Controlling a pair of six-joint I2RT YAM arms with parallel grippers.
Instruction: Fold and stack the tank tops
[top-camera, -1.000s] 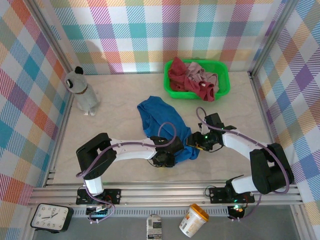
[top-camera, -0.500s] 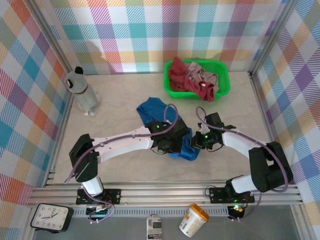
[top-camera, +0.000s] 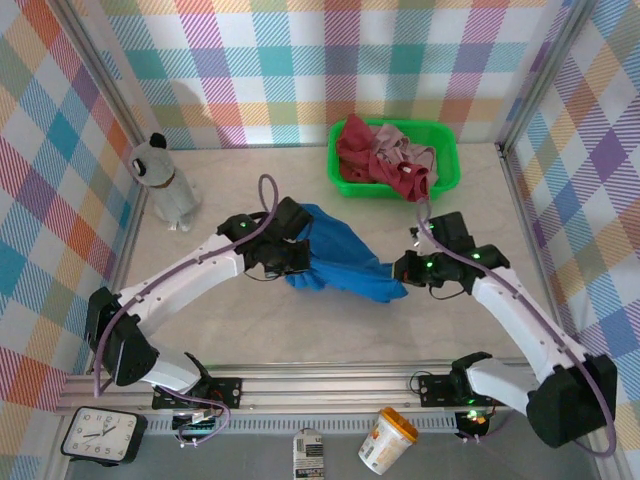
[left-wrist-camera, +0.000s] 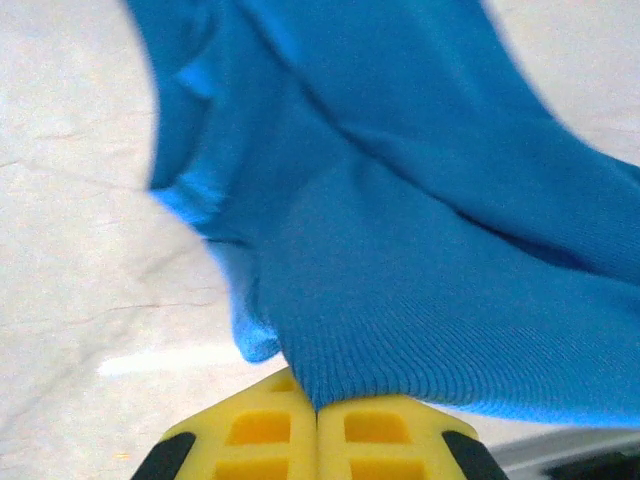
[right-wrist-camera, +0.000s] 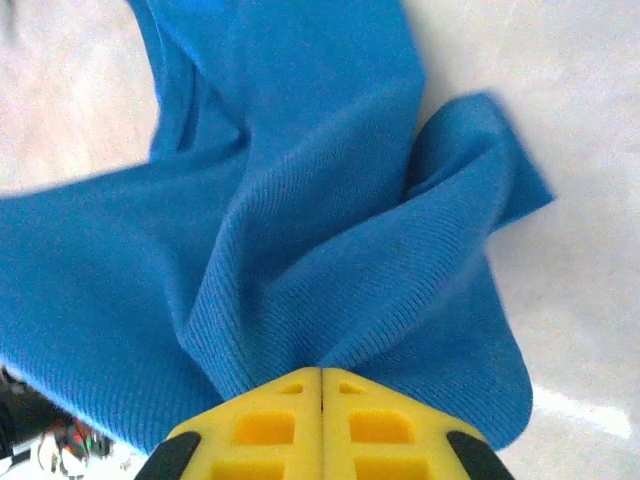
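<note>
The left gripper (top-camera: 298, 262) and right gripper (top-camera: 404, 272) each clamp an opposite end of the blue tank top (top-camera: 345, 268), whose long axis spans left-to-right between them over the middle of the table (top-camera: 250, 335).

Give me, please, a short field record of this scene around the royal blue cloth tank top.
left gripper: shut on the royal blue cloth tank top
right gripper: shut on the same top's other end
bright green plastic basket: holds the dark red tank top and pale pink tank top
folded: none yet
</note>
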